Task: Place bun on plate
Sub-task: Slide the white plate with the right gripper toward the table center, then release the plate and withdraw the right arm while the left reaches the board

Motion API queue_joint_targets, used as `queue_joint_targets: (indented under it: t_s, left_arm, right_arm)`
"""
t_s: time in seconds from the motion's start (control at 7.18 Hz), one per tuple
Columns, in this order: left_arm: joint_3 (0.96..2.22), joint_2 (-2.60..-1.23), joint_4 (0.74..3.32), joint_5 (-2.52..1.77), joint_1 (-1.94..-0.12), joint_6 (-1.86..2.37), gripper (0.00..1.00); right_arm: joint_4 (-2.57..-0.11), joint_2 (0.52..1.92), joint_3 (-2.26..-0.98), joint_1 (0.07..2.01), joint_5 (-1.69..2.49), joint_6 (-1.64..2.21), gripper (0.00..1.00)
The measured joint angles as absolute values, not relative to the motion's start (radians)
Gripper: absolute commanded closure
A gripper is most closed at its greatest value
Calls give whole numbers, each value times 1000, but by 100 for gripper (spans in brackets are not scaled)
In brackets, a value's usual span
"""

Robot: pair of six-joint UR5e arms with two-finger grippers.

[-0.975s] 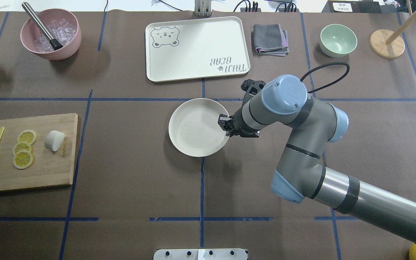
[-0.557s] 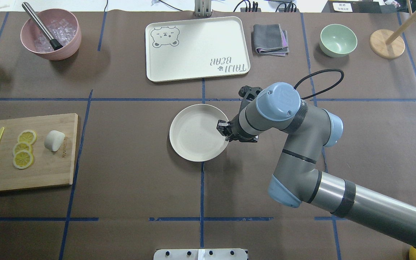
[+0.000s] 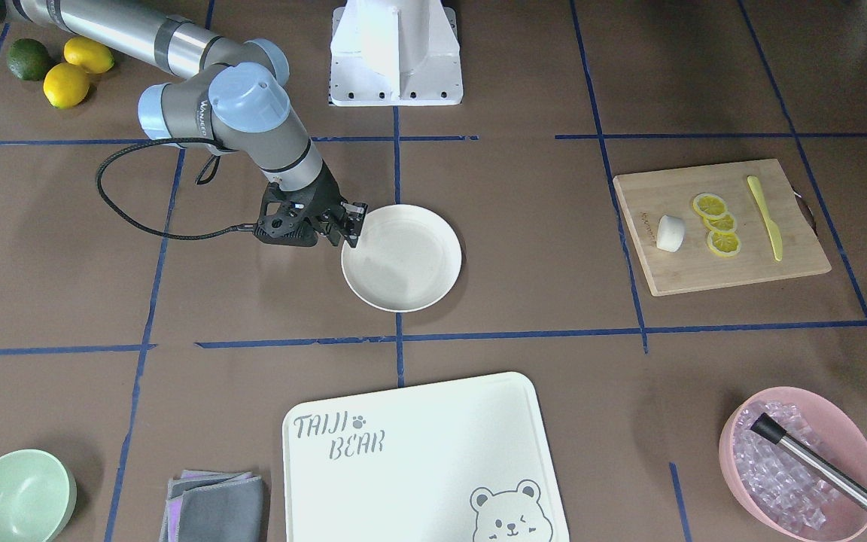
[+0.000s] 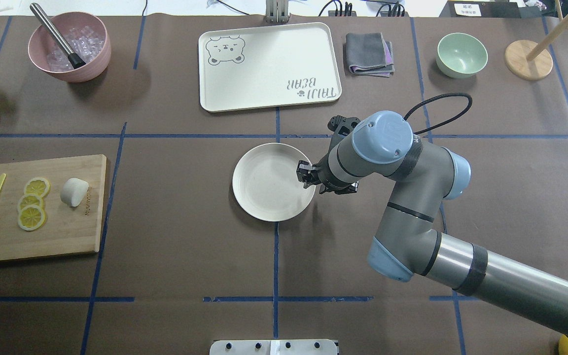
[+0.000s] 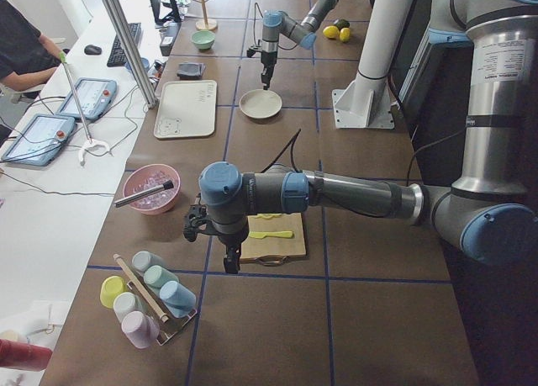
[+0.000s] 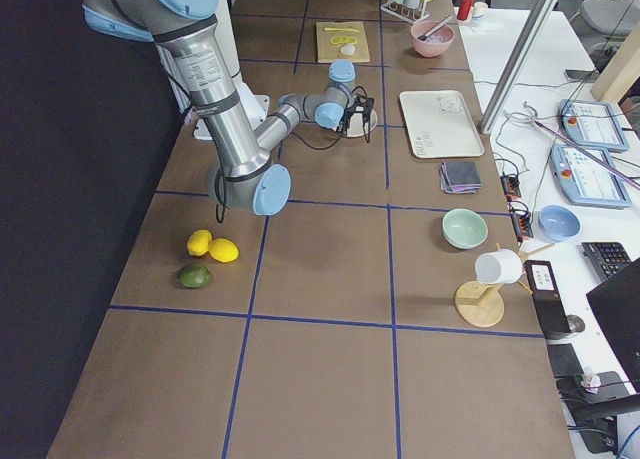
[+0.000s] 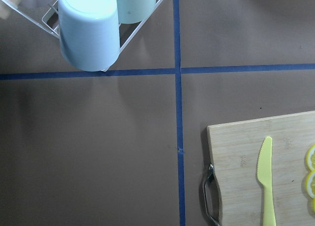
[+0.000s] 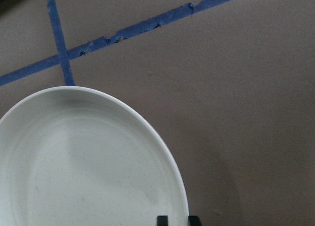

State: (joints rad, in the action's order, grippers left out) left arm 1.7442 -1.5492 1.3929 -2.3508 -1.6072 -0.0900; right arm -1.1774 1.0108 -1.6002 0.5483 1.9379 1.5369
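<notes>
The bun lies untouched on the cutting board at the robot's left end of the bench, just beside the lemon slices and well apart from the plate at mid-bench. We see the right fingers opening around the plate's rim on the side away from the bun; the right wrist camera shows the two tips straddling that edge.

From those fingers the bun lies far off toward the robot's left, with the whole plate and a stretch of bare bench between. It rests on its side, its longer axis running roughly along the bench. We judge the left arm the nearer one: the left fingers hang beyond the board's outer end, and its wrist camera looks down on the yellow knife. Whether they are spread or pressed together we cannot tell.

Against the frame a second ago, the right fingers have begun to open. The bun, the slices and the knife have not moved.
</notes>
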Motion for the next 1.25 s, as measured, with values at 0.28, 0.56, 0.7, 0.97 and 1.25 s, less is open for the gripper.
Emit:
queue_joint_targets:
  t_s: [0.28, 0.56, 0.7, 0.97, 1.25]
  left_arm:
    - [1863, -1539, 1388, -2321, -1595, 3, 0]
    - [2008, -1528, 1387, -2306, -1490, 153, 0]
    - [2067, -1530, 1391, -2305, -1405, 280, 0]
    - [2131, -1537, 1438, -2255, -1198, 535, 0]
    - [2107, -1538, 1570, -2167, -1035, 738, 0]
  right_arm:
    - [-1183, 1014, -1627, 588, 1957, 1536, 0]
    - [-1235, 1044, -1687, 651, 2004, 1515, 0]
    - [-1293, 1062, -1723, 684, 2015, 1467, 0]
    - [-1514, 1077, -1810, 761, 2022, 1234, 0]
    - [-1706, 1088, -1875, 862, 2024, 965, 0]
